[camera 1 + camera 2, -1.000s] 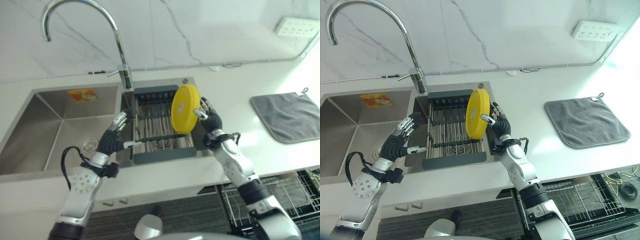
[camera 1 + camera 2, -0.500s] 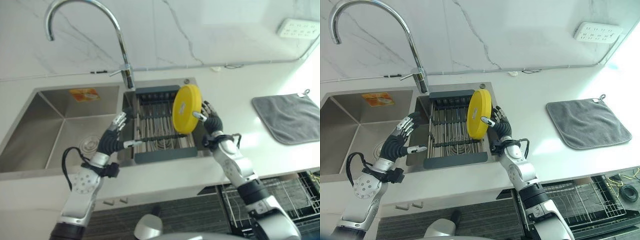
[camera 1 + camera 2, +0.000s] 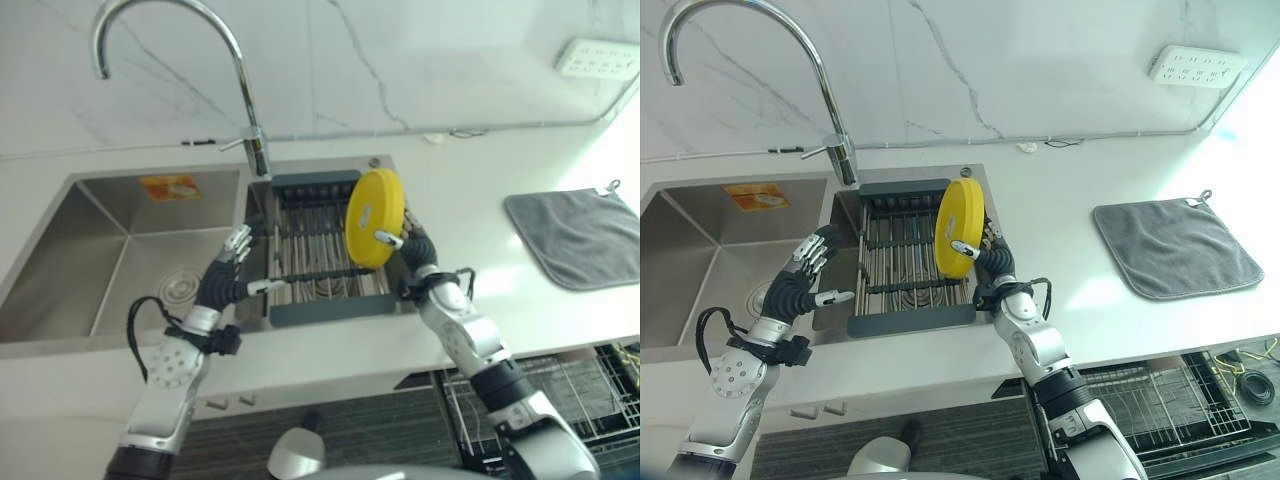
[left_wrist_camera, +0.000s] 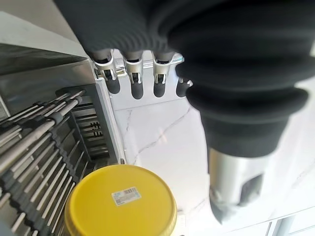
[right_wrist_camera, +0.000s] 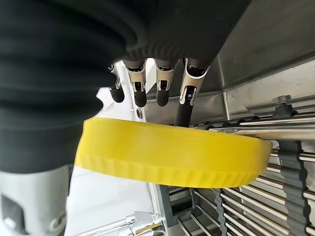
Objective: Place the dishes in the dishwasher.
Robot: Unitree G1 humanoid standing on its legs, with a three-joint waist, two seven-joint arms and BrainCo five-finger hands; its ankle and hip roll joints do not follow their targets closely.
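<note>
Yellow plate (image 3: 374,216) standing on edge in the drying rack (image 3: 322,264) in the sink (image 3: 110,250), the right robot hand (image 3: 986,262) open around it. Left robot hand (image 3: 232,268) beside rack, fingers relaxed, apart. Grey cloth (image 3: 577,235) on counter (image 3: 470,200).

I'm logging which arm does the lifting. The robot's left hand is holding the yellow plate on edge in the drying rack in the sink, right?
Not quite: neither hand holds the yellow plate yet; the right hand is open around it, thumb on one side and fingers on the other, as the right wrist view shows. The left hand hangs open at the rack's other side. The rest stands: the plate is on edge in the drying rack in the sink.
</note>
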